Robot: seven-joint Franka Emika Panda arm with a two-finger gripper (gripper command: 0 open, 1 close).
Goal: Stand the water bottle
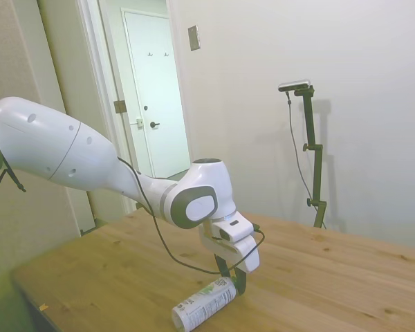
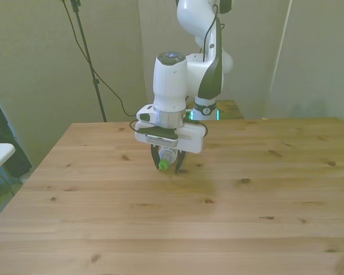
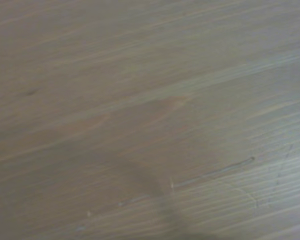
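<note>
- One pincer (image 2: 168,167) hangs low over the counter (image 2: 246,217), its dark fingers (image 1: 238,282) pointing down on either side of the bottle's (image 1: 205,303) cap end, closed in only a little around the neck; whether they truly grip it I cannot tell.
- Bottle lies on its side on the counter, long axis level.
- From the front, its green cap (image 2: 163,165) points toward the camera, body running back under the pincer.
- From the side, its base is the end away from the pincer, cap end tucked between the fingers.
- Wrist view shows only blurred counter (image 3: 140,100) wood.
</note>
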